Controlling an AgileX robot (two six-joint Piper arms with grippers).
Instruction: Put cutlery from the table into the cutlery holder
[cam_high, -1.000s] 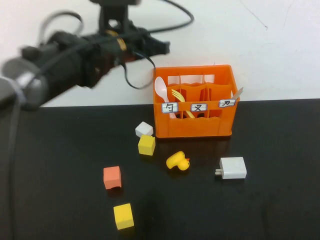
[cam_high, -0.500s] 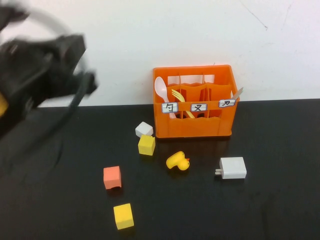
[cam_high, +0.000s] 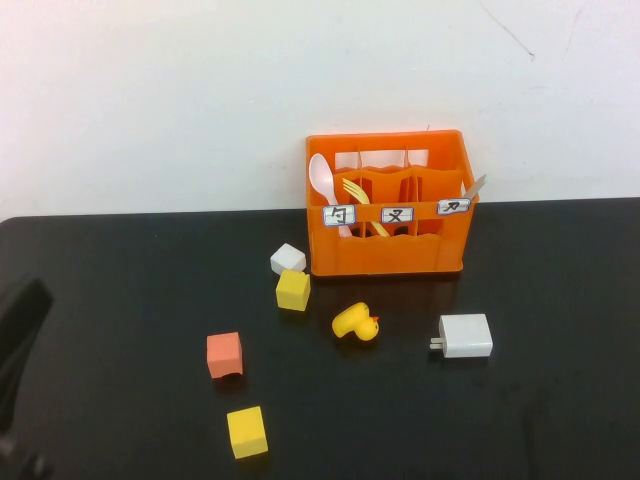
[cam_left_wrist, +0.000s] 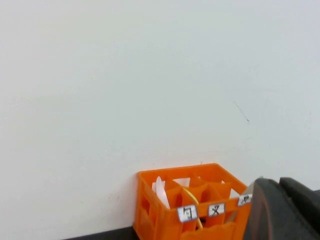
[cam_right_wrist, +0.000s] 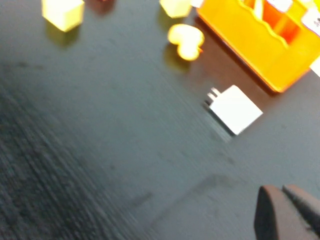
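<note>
Standing in the orange cutlery holder (cam_high: 388, 203) at the table's (cam_high: 560, 400) far edge: spoon (cam_high: 322, 180) at left, fork (cam_high: 355, 193) beside it, knife (cam_high: 474, 186) poking out at right. Hanging closed and empty, left gripper (cam_left_wrist: 285, 210) at near left, right gripper (cam_right_wrist: 287, 212) out of the high view.

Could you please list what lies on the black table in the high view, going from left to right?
Orange cube → yellow cube → small white cube → another yellow cube → yellow duck → white plug adapter.
</note>
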